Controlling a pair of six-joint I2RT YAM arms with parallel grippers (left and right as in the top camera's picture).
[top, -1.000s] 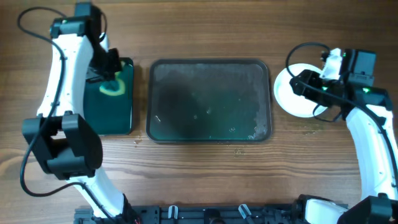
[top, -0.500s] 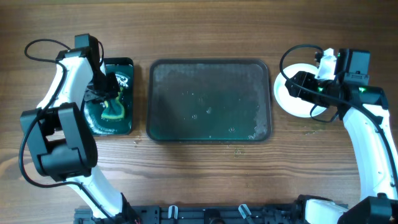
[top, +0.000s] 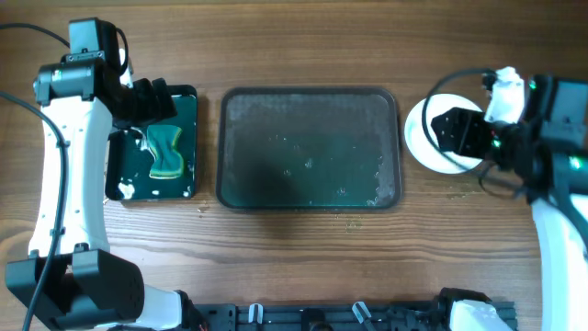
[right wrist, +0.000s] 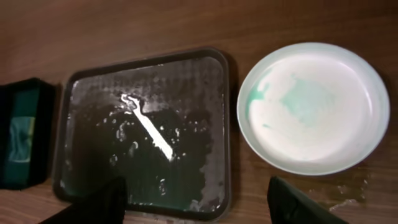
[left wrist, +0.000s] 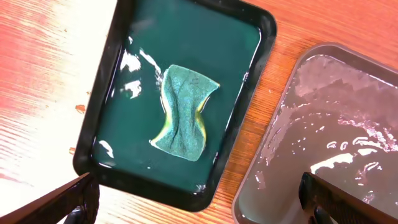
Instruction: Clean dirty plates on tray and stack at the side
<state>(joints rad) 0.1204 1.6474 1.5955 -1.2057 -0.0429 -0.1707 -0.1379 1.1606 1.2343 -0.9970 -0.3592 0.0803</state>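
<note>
- plate (right wrist: 311, 106) where?
- on wood, small gap off right rim of wet tray (top: 401, 147), faint green smear
- jaws?
- left gripper (top: 156, 99) above sponge tray (left wrist: 149, 188), right gripper (top: 455, 133) above plate, both wide, holding nothing

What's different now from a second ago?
The left gripper, closed above the sponge in the small tray half a second ago, has opened and risen higher; the sponge lies there. The right gripper, open, drew back slightly from the plate. Plate and large tray stayed put.
</note>
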